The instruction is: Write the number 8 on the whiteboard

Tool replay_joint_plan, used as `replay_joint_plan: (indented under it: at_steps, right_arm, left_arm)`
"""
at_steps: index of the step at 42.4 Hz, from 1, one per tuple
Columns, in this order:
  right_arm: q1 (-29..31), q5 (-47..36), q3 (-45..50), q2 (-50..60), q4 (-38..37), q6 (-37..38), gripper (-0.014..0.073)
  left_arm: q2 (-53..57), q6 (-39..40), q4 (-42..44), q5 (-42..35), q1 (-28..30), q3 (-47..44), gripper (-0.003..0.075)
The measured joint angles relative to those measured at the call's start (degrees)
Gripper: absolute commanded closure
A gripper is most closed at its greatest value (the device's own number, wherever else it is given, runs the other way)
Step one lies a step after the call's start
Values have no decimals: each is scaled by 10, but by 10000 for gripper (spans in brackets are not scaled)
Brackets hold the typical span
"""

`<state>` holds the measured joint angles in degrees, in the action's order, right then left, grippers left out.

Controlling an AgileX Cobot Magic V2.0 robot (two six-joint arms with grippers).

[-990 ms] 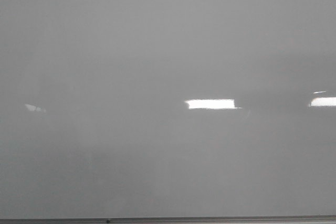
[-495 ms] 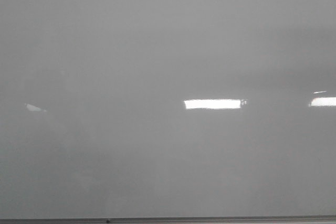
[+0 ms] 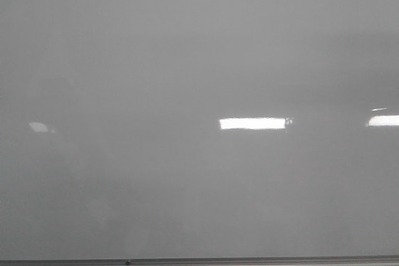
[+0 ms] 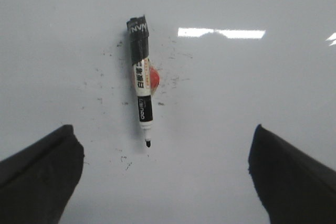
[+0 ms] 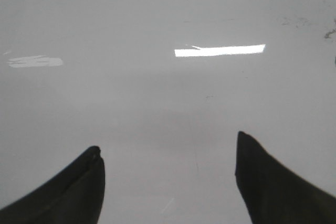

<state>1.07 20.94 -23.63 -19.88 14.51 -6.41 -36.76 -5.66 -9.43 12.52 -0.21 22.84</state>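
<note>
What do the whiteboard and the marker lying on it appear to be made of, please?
The whiteboard looks like a glossy coated panel, melamine or painted metal; it mirrors the ceiling lights sharply. The marker seems to be plastic: a smooth black and white barrel with a printed label and probably a dark felt tip.

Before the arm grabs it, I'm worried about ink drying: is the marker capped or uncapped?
Uncapped. The left wrist view shows the marker lying on the whiteboard with its dark tip bare; no cap visible.

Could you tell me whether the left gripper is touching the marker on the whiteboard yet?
Apart. In the left wrist view the marker lies on the whiteboard, with bare board between it and both fingers of the open left gripper.
</note>
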Motion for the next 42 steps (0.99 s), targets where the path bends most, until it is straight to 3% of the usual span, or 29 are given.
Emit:
replay_joint_plan:
  at_steps: [14,28,36,42]
  right_arm:
    - [0,0,0,0,0,0,44]
    - [0,0,0,0,0,0,44]
    - [0,0,0,0,0,0,44]
    - [0,0,0,0,0,0,44]
  left_arm:
    - [-283,18,-1,39,26,143,162]
    - [-420,19,-1,-28,33,176,232]
    - [-460,19,4,-69,21,178,348]
    - [-463,19,11,-72,19,178,545]
